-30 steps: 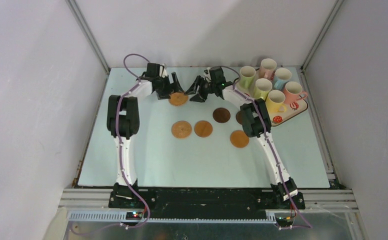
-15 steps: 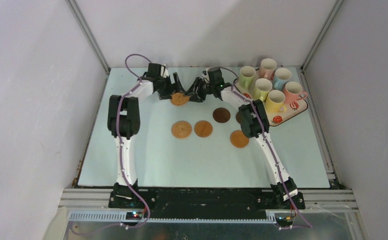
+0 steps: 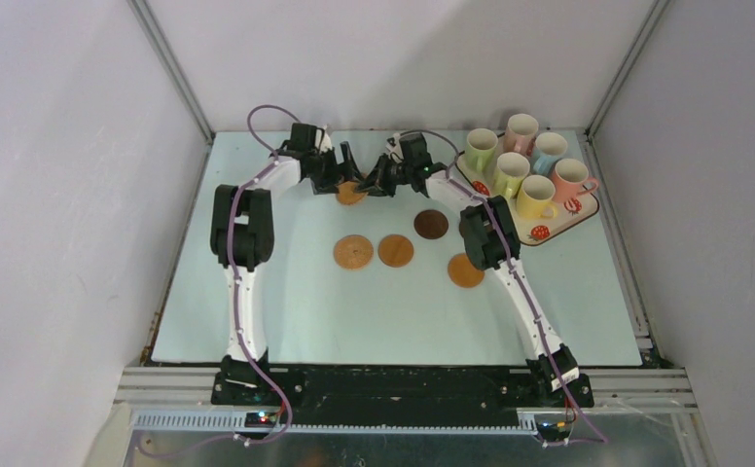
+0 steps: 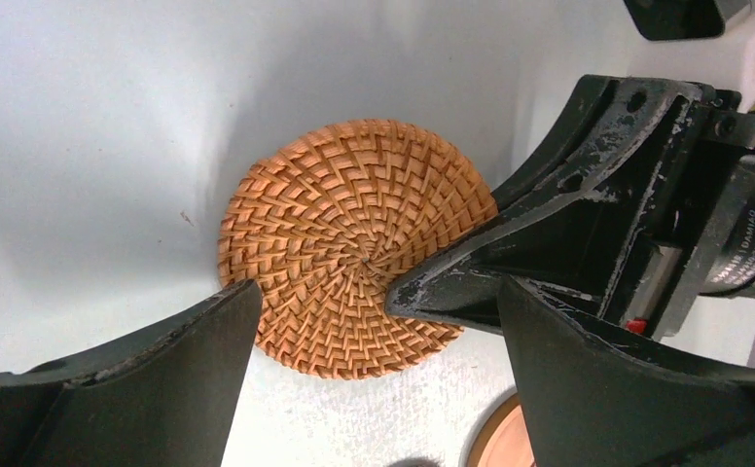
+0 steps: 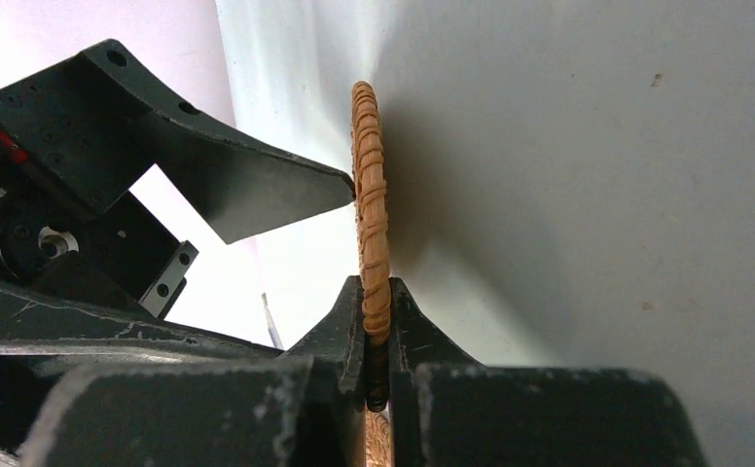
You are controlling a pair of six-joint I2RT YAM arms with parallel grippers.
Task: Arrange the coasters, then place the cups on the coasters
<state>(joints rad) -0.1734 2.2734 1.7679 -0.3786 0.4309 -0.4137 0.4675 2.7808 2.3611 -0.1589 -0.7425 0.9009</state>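
**Five coasters and six cups in view, one coaster pinched at the far middle**

At the far middle of the table (image 3: 305, 311), the left gripper (image 4: 378, 292) has its fingers (image 4: 189, 341) spread wide. One tip sits at the rim of the woven coaster (image 4: 349, 248), and the other is out beyond the right gripper (image 5: 376, 292). That gripper reaches in from the right with its fingers pressed together on the coaster's right rim, pinching it. Whether the disc rests on the table or sits just above it cannot be told.

Nearer, four more coasters lie flat. They are a first tan coaster (image 3: 353, 252), a second tan coaster (image 3: 395, 250) just beside it, a dark brown coaster (image 3: 431, 224) farther back, and a third tan coaster (image 3: 465, 270) beside the right arm.

At the far right, the strawberry tray (image 3: 549, 232) carries all six cups. They are a green cup (image 3: 481, 149), a second green cup (image 3: 510, 172), a pink cup (image 3: 521, 129), a yellow cup (image 3: 535, 197), a blue cup (image 3: 550, 151) and a second pink cup (image 3: 570, 178).
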